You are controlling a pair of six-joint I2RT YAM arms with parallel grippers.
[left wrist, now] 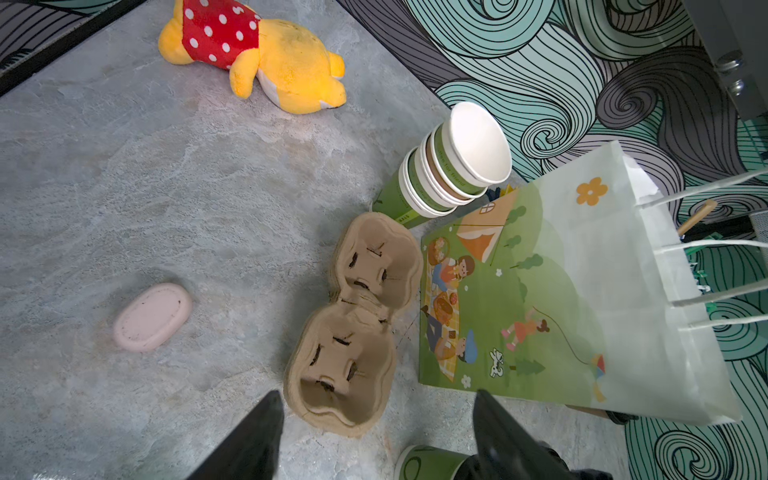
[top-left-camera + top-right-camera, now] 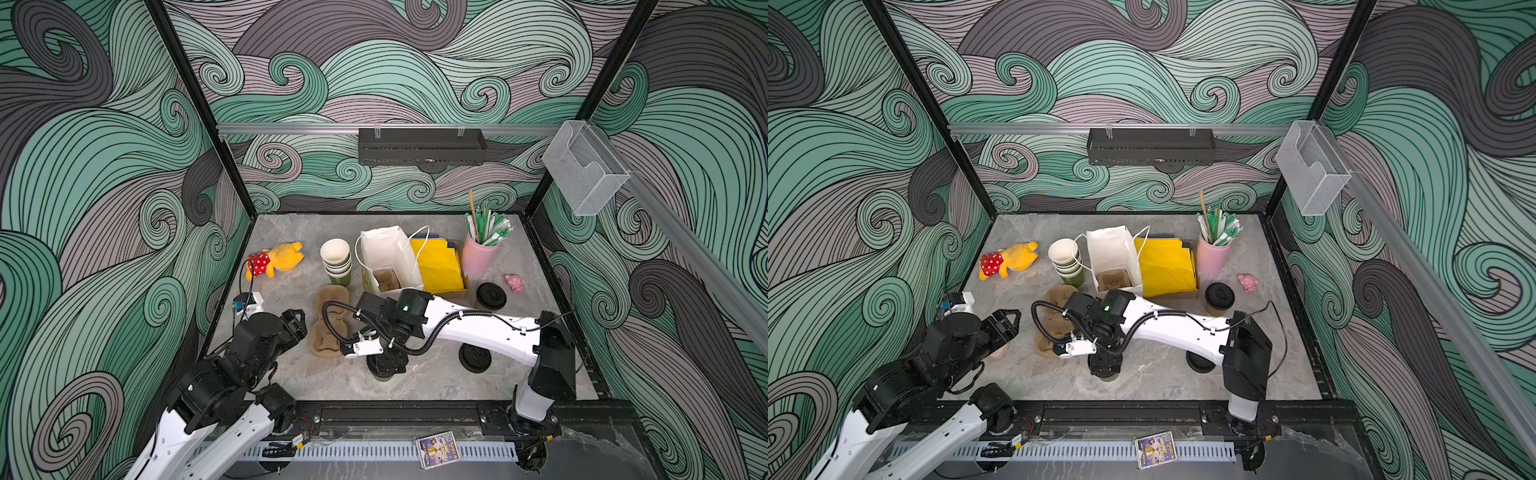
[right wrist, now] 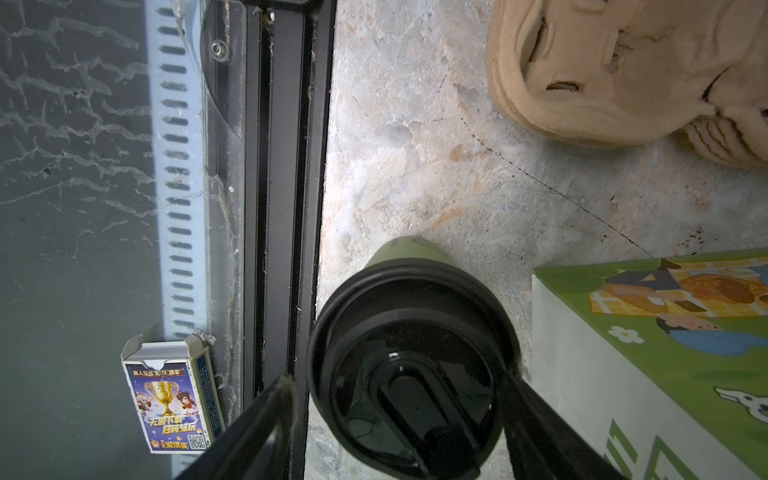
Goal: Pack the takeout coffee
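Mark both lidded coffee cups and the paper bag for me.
green lidded cup [image 3: 411, 395]: right wrist view, centre of its black lid.
tan lidded cup [image 2: 1219, 294]: in a top view, top of its black lid.
paper bag [image 2: 384, 249]: in a top view, white inner wall.

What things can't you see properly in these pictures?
- Green cup: in both top views the right tool covers nearly all of it.
- Black lid: in both top views the right arm hides part; cup beneath or not, unclear.
- Bag: in a top view its walls hide most of the inside.
- Card box: print too small in both top views.
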